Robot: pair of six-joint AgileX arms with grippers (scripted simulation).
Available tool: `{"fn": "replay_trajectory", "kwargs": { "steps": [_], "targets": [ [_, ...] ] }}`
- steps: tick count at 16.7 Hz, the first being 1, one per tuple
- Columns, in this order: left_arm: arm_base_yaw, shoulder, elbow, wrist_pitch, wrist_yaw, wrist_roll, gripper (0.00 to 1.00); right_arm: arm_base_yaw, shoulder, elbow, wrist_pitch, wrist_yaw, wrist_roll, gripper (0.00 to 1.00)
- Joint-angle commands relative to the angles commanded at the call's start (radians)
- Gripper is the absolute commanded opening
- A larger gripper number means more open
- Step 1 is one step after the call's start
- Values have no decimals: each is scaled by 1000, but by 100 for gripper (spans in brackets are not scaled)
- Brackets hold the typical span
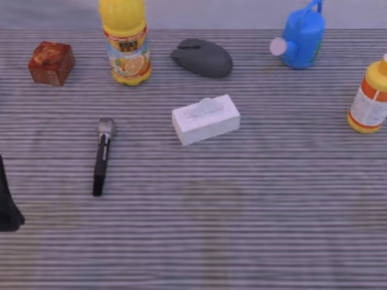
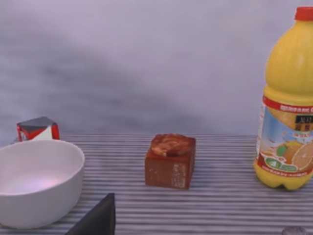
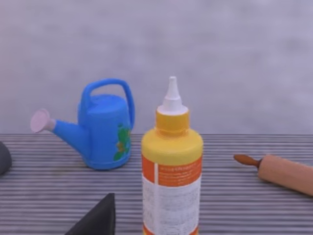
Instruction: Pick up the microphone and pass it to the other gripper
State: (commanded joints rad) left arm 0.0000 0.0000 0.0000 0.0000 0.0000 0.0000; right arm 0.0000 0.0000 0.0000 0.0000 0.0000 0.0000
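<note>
The microphone (image 1: 101, 156) lies flat on the striped table at the left. Its silver mesh head (image 1: 106, 127) points toward the back and its black handle toward the front. My left gripper (image 1: 9, 208) is at the table's left edge, in front of and to the left of the microphone, apart from it. In the left wrist view one black wedge finger (image 2: 100, 218) shows, with nothing against it, and the mesh head (image 2: 293, 231) peeks in at the frame edge. My right gripper is outside the top view. One of its fingers (image 3: 98, 218) shows in the right wrist view, holding nothing.
Along the back stand a red-brown block (image 1: 51, 62), a juice bottle (image 1: 126, 42), a grey mouse (image 1: 202, 57) and a blue watering can (image 1: 301, 37). A white box (image 1: 205, 119) sits mid-table. A squeeze bottle (image 1: 370, 96) stands at the right. A white bowl (image 2: 36, 181) and a rolling pin (image 3: 281, 172) lie beyond the top view.
</note>
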Motion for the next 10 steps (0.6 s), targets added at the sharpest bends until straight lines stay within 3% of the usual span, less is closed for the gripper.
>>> {"fn": "replay_trajectory", "kwargs": {
  "steps": [5,10],
  "targets": [
    [-14,62,53,-45,3,-6,100,0,0,0,0,0,0,100],
    [-62,376,293,-226,6,-40,100,0,0,0,0,0,0,100]
  ]
}}
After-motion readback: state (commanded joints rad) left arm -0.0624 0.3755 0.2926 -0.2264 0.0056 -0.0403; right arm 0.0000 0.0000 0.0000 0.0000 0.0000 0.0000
